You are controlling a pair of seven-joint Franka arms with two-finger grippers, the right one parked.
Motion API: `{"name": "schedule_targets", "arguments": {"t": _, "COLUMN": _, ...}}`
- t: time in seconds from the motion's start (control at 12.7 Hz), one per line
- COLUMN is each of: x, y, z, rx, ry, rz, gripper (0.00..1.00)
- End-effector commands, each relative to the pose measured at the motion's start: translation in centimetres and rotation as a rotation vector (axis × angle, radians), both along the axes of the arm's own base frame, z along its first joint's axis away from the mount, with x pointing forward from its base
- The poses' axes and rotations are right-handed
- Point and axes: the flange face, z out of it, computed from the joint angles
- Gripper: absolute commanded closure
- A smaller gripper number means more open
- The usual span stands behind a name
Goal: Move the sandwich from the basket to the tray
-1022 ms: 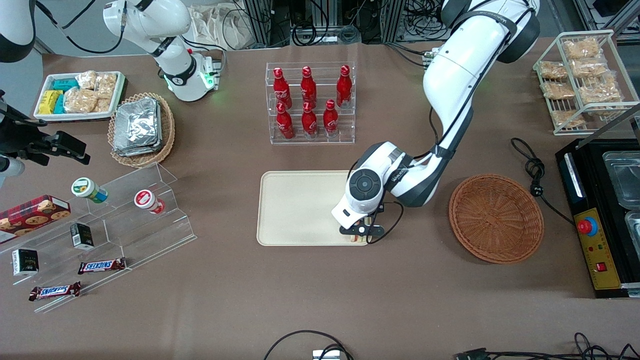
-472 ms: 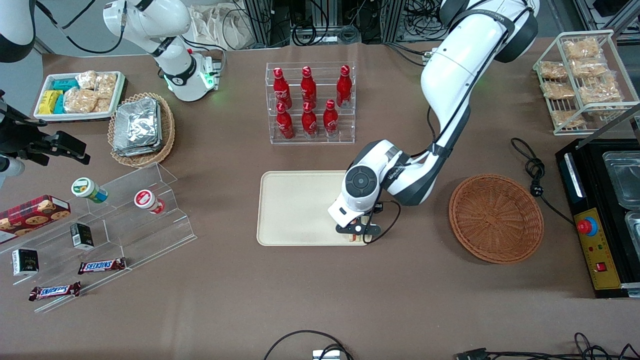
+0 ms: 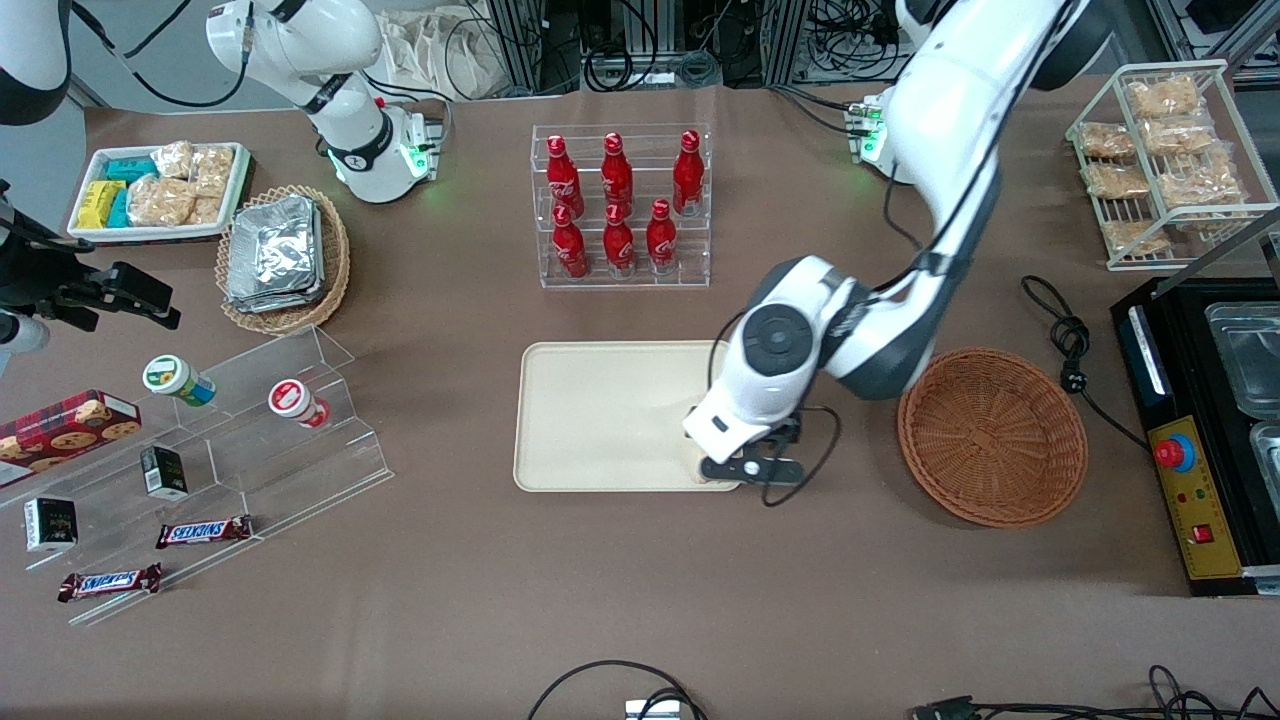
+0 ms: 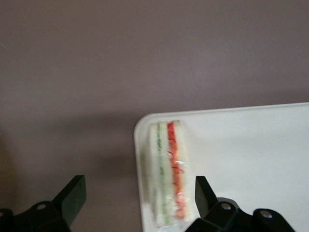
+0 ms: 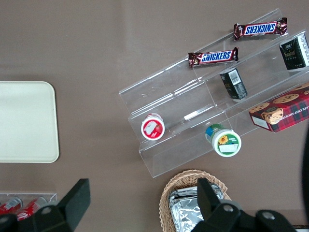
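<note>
Sandwich [image 4: 169,174] rests on the tray [image 4: 251,145] corner; gripper [image 4: 137,198], fingers spread and released, has already lifted clear.

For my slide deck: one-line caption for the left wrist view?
Open end effector above the sandwich resting in a corner of the tray.
</note>
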Motion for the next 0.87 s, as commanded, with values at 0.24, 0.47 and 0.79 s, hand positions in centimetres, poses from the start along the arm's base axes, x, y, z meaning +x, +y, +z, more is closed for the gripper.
{"name": "schedule_targets", "arguments": {"t": 0.24, "x": -1.2, "y": 14.9, "z": 14.4, "rx": 0.052, "ry": -0.043, "rz": 0.04, "gripper": 0.0}}
{"name": "schedule_targets", "arguments": {"t": 0.47, "x": -3.8, "y": 23.6, "z": 18.5, "rx": 0.113, "ry": 0.007, "rz": 0.056, "gripper": 0.0}}
{"name": "schedule_targets", "arguments": {"t": 0.79, "x": -6.8, "y": 31.6, "z": 20.2, "rx": 0.051, "ry": 0.066, "rz": 0.167, "gripper": 0.0}}
